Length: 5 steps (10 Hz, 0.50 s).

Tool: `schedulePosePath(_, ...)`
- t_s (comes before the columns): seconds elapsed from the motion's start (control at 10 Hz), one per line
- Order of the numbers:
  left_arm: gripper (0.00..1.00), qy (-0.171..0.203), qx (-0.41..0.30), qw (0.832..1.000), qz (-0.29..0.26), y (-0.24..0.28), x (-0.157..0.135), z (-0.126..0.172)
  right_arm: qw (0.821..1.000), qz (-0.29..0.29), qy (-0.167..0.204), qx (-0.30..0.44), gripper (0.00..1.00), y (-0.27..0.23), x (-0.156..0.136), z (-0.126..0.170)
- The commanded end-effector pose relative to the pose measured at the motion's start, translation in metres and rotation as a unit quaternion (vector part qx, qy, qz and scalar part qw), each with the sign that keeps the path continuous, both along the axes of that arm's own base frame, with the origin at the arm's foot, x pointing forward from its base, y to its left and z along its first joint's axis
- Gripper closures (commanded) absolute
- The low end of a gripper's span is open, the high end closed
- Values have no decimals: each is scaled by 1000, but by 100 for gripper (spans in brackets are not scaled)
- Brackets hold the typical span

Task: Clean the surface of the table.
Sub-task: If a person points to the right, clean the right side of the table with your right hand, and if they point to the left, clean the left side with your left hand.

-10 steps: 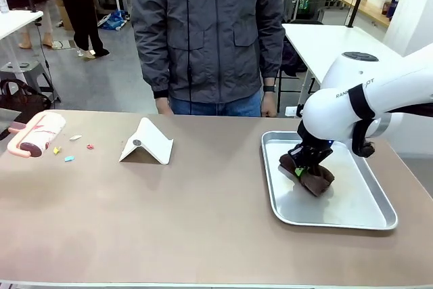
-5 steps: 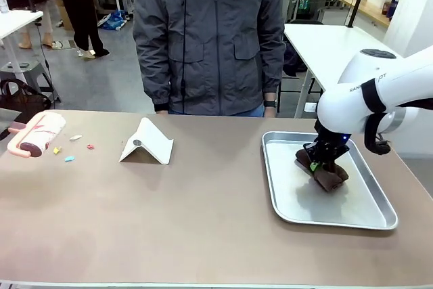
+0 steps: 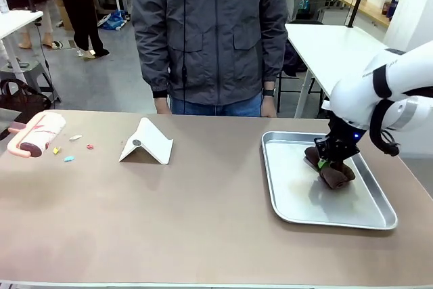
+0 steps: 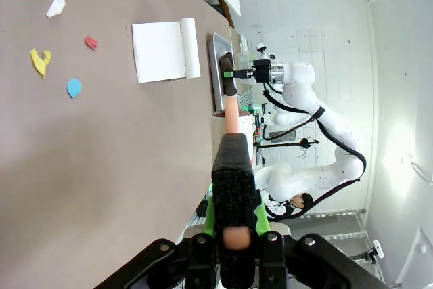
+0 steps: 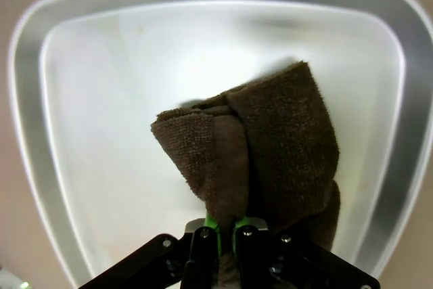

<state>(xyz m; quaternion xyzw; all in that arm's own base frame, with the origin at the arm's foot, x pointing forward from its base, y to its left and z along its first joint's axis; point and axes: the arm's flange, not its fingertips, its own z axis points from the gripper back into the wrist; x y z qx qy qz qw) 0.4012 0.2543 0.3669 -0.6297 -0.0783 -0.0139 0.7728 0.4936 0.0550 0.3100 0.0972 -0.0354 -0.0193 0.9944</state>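
The tan-brown table [image 3: 203, 214] spans the front view. At its right end, my right gripper [image 3: 325, 162] is shut on a bunched brown cloth [image 3: 335, 175], whose lower end rests on the floor of a silver tray [image 3: 379, 220]. In the right wrist view the cloth [image 5: 270, 140] rises from between the shut right gripper [image 5: 226, 231] over the tray [image 5: 88, 99]. My left gripper [image 4: 235, 252] is shut on a black foam grip with a pink stem [image 4: 233, 181], pointing along the table. Small coloured scraps [image 3: 69, 158] lie at the far left.
A white folded card stand [image 3: 145, 143] sits left of centre, also seen as the stand [image 4: 162, 51] beyond the scraps [image 4: 39, 61]. A pink and white thing [image 3: 34, 133] lies at the left edge. A person in a grey jacket [image 3: 206, 32] stands at the far side.
My right gripper has carried the brown cloth across the tray, from its left middle toward its far right side. The scraps, stand and pink thing have not moved.
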Motion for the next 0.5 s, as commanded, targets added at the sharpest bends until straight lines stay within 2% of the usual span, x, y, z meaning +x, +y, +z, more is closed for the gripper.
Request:
schedulePosePath(0.0, 100, -9, 1, 1000, -1, -2, -6, 3, 993, -1, -10, 115, 92, -35, 1, -1)
schedulePosePath(0.2, 100, -9, 1, 1000, -1, -2, -6, 3, 971, -1, -26, 239, 92, -59, -4, 15)
schedulePosePath(0.3, 100, -9, 1, 1000, -1, -2, -6, 3, 949, 4, -25, 313, 92, -69, -4, 21)
schedulePosePath(0.4, 100, -9, 1, 1000, -1, -2, -6, 3, 921, 9, -12, 390, 92, -77, -4, 23)
